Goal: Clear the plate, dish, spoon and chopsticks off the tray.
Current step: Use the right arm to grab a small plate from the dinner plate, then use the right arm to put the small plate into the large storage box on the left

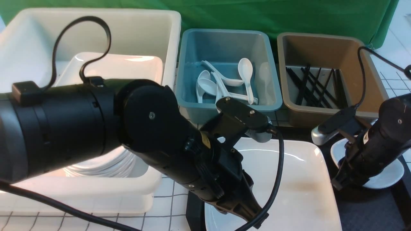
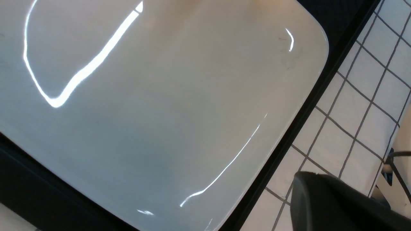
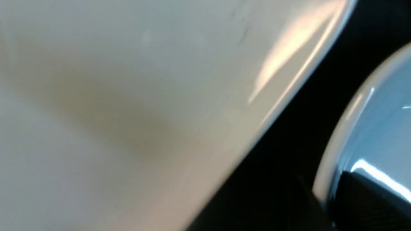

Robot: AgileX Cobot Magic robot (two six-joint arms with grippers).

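So the plate [image 1: 298,179] sits on the left half of the tray [image 1: 369,215], and the small dish [image 1: 388,176] on the tray's right half. The left gripper [image 1: 253,219] is closed tight, held up over the tray's near left corner (clear of the plate). The right gripper [image 1: 337,184] is down at the small dish with one finger [image 3: 369,202] inside its rim. Whether it's clamped, can't tell.

front: from rig centre, faces fwd/down, mid range.
left wrist: v. close over plate [image 2: 160,112], tray [image 2: 308,109] edge.
right wrist: closer, blurred; plate rim, dish [image 3: 379,112].
shared: plate, all 3.
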